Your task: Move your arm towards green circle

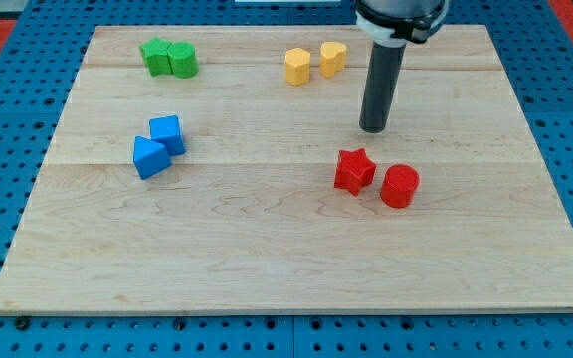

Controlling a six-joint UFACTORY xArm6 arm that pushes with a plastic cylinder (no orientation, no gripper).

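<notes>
We have no gripper, only a rod holding nothing; my tip [372, 128] rests on the worktop [267, 249] just above the red star [354, 170] and red cylinder [399, 186]. The green circle [182, 60] sits well apart at the view's top left, touching a green star [154, 56].
</notes>
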